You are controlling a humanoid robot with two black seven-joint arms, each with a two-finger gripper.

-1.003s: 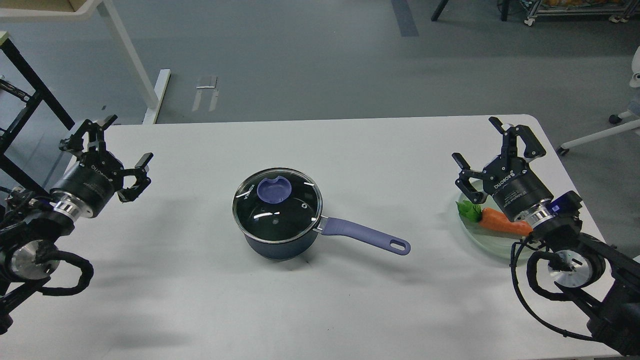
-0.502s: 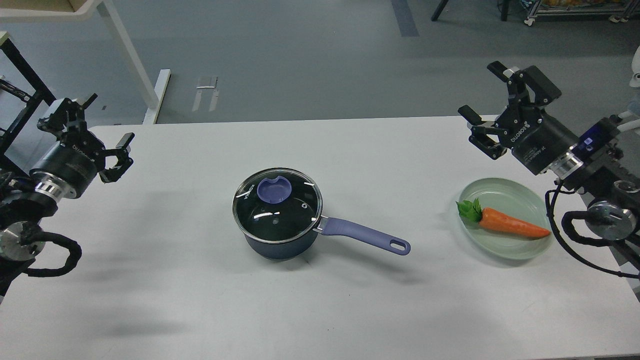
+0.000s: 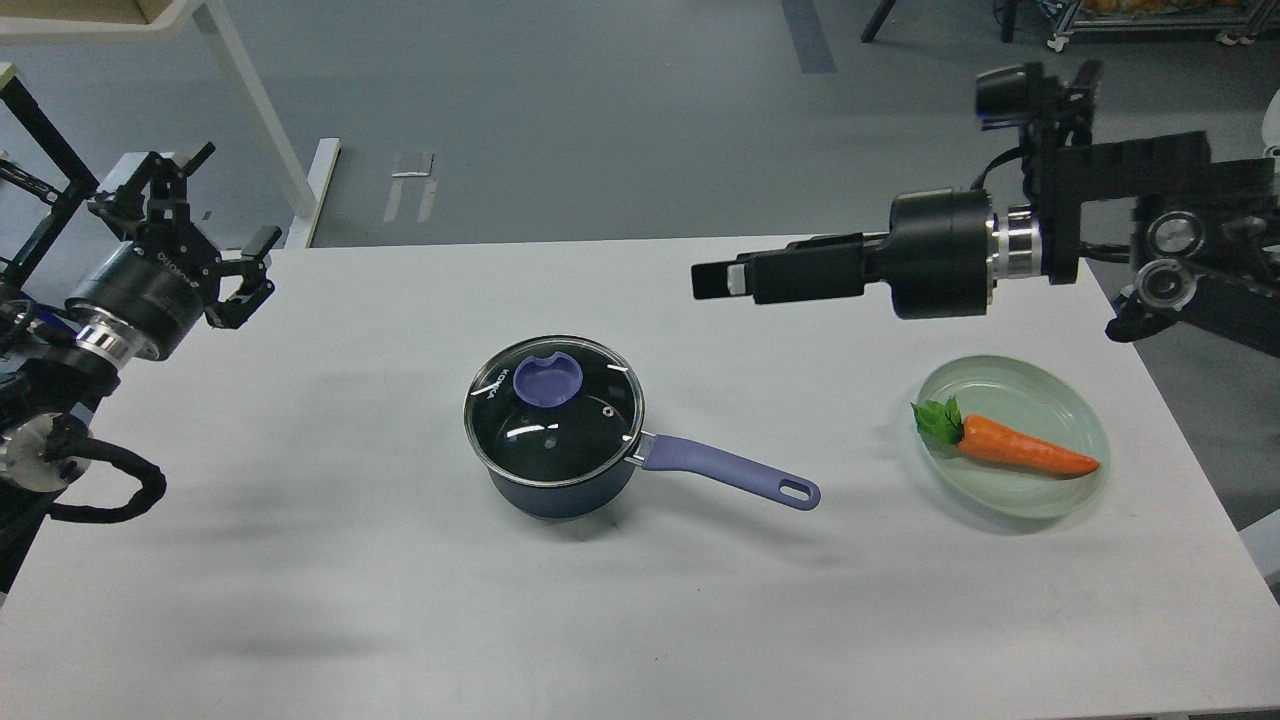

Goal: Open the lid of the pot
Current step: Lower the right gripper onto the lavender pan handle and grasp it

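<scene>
Right end effector (image 3: 712, 280), seen side-on so I cannot tell its spread, points left above the table, likely on its way to the pot; left end effector (image 3: 200, 235) spread, idle.

Glossy glass lid (image 3: 556, 400), metal-rimmed; matt white table (image 3: 400, 600), perhaps laminate.

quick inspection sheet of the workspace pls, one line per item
surface: white table, bare around the pot
job's things: blue pot, glass lid seated, knob untouched
clutter: carrot on green plate, right of the pot
grippers: left gripper open, at the table's left edge; right gripper side-on above the table, opening unclear
cables: black loop under the left arm
surroundings: grey floor, white desk leg behind
</scene>
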